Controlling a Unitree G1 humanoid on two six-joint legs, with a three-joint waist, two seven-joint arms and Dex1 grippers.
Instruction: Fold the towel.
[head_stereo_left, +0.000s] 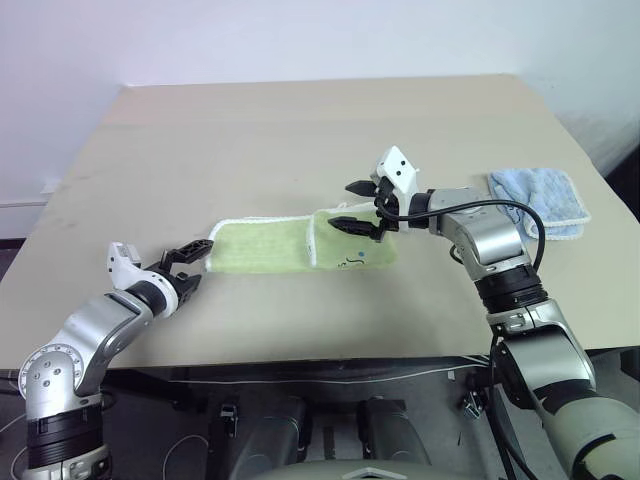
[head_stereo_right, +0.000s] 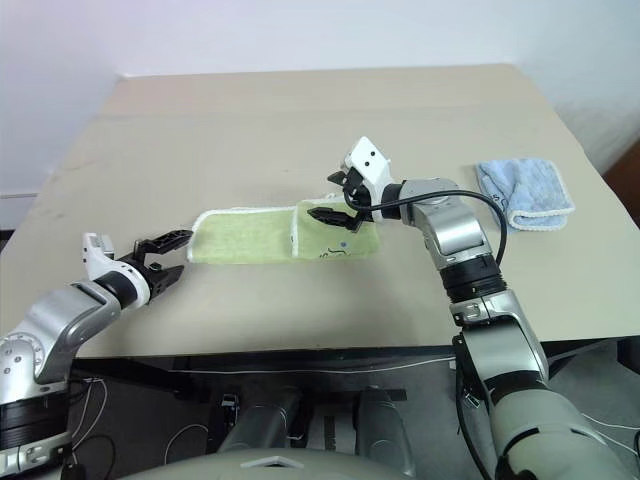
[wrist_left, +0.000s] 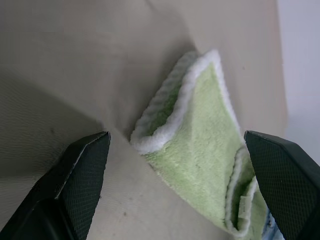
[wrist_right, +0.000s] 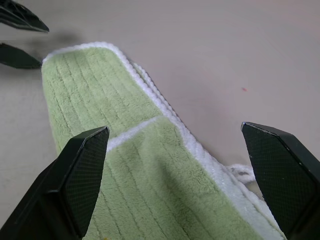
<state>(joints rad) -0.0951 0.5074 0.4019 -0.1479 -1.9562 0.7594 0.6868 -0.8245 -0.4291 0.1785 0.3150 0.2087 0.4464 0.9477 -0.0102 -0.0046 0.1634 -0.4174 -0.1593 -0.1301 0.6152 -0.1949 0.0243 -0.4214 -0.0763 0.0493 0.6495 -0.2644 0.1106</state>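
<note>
Towel: you had the light yellow-green terry towel (head_stereo_left: 300, 245), white-edged, folded on the beige table (head_stereo_left: 300, 130).
Left end effector (head_stereo_left: 193, 262): wide open, empty, beside its end.
Right end effector (head_stereo_left: 356, 205): wide open, empty, above it.

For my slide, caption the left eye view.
Open left gripper and right gripper flank a partly folded towel.

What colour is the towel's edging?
White, around the light green towel; clearest in the right wrist view.

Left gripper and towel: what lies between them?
Nothing: the open left gripper's fingertip is right at the towel's edge, as the left eye view shows.
</note>
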